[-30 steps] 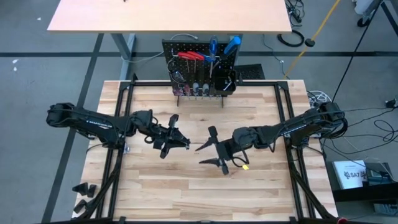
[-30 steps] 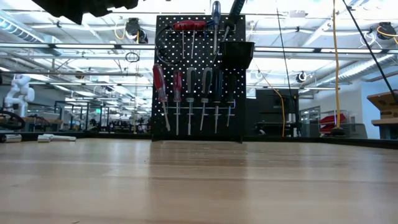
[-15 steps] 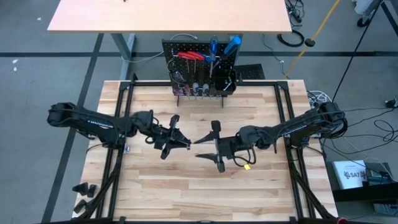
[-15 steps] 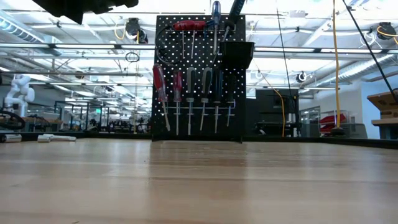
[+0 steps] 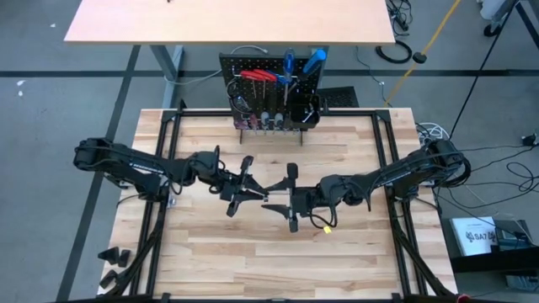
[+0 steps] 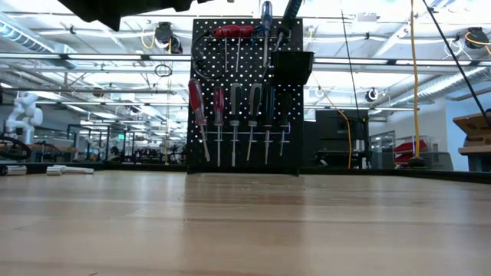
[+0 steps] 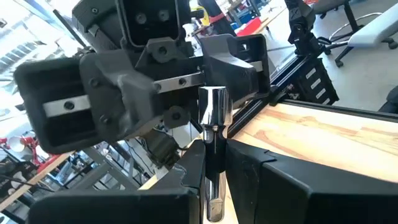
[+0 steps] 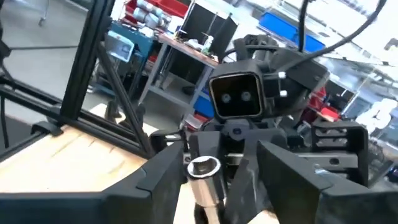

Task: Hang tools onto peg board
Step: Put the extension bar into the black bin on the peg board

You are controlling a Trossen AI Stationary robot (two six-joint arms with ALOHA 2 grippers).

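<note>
While you work at mid-surface, note where the room lies: the left hand (image 5: 259, 194) and the right hand (image 5: 283, 199) meet tip to tip at the centre of the surface (image 5: 253, 261), well apart from its near and far edges. Bare wood lies open on the near side of both hands and between them and the peg board (image 5: 269, 93). The black frame rails (image 5: 160, 210) run along the surface's two sides, and each arm crosses over one.

Your left hand is clenched on a silver metal piece (image 7: 213, 118); its fingers (image 7: 186, 180) press both flanks of the shiny cylinder, which points up at a slant. Your right hand is released, its fingers (image 8: 161, 180) spread to either side of the piece's round end (image 8: 204, 169), with a gap showing on one side. Whether the other finger touches the metal, you cannot tell.

The peg board stands upright at the far edge of the surface, with its square bin (image 6: 291, 67) at one upper corner. Red-handled hex keys (image 6: 234, 32) and a blue-handled screwdriver (image 6: 265, 15) hang along the top, and a row of screwdrivers (image 6: 242, 115) hangs below.

From above, the piece is too small to pick out between the two hands. The level view shows neither hand, only a dark arm part (image 6: 123, 8) cut off at the upper edge. The piece's lower end sticks out below the left fingers.
</note>
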